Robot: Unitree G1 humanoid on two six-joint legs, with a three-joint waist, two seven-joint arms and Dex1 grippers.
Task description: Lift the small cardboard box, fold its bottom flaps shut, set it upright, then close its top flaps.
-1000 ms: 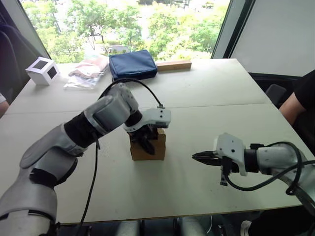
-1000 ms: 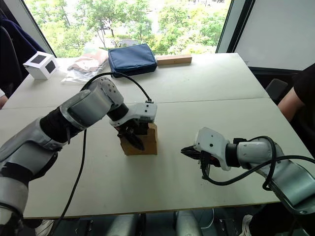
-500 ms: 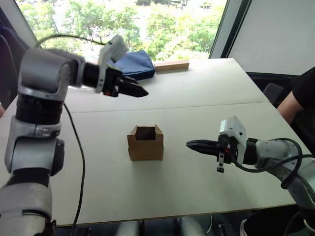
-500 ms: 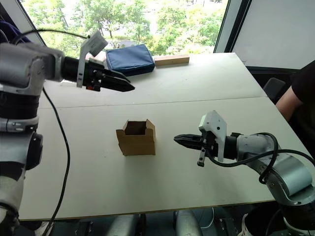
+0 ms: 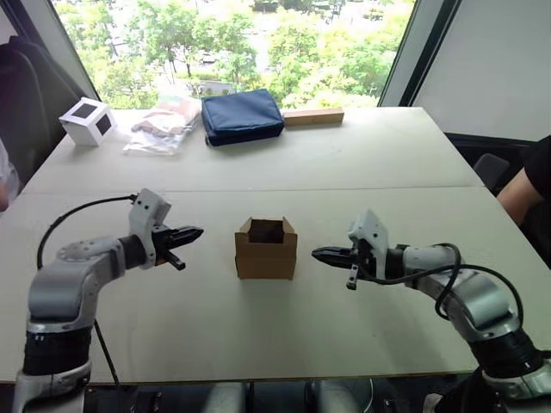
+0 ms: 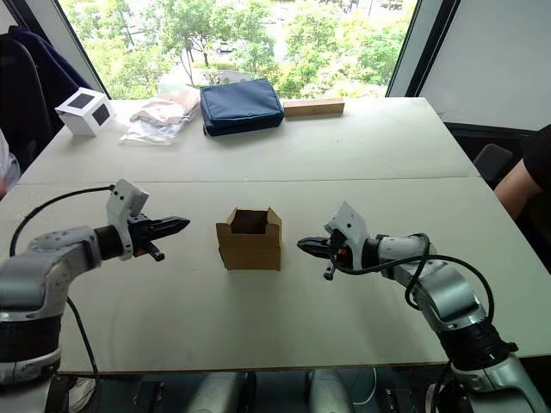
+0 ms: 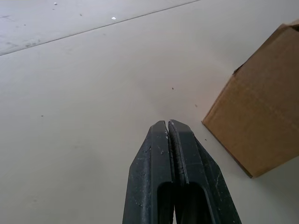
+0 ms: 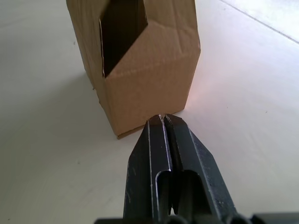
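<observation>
Daylight enters through the window (image 5: 232, 43) beyond the far edge of the table (image 5: 387, 146); the scene is bright and evenly lit. The foliage outside is overexposed. The pale tabletop carries mild glare toward its far edge. Shadows are soft: a faint one lies at the near side of the small cardboard box (image 5: 266, 249). Both wrist views are sharp, with a pinkish bounce on the tabletop beside the box.

white cube (image 5: 87, 120) | plastic bags (image 5: 160, 126) | blue pouch (image 5: 242, 116) | wooden block (image 5: 312, 116)
</observation>
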